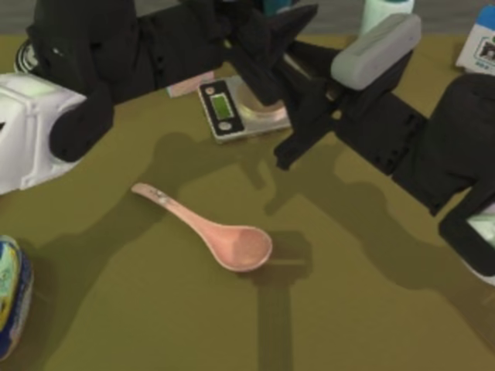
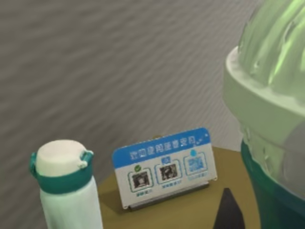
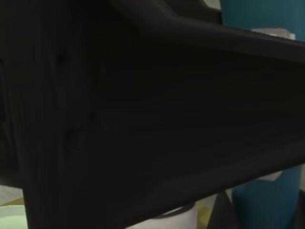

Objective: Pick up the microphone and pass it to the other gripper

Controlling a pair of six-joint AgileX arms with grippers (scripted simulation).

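The microphone sits at the 12 o'clock edge of the top view, where only a sliver of its teal handle shows between the two arms. The left wrist view fills in the rest: the rounded white head looms close to the lens above the teal handle. The right wrist view is mostly dark, blocked by a black arm body, with the teal handle showing past it.

The left gripper reaches in from 9 o'clock to the microphone, its arm's white boxy segment lying at the 9 o'clock edge. The right gripper, under its grey rounded bar, comes in from 3 o'clock and meets the left one near 12. For neither gripper can I tell whether the jaws are open or closed, nor which of them has the microphone.

On the olive desk lie one pink spoon at the centre, bowl toward 4 o'clock, and one kitchen scale toward 12, partly under the arms. One white bottle with a teal cap stands at 1 o'clock, and one blue-and-white sign card at 2. The left wrist view shows both upright and near each other. One printed tin sits at 8 o'clock.
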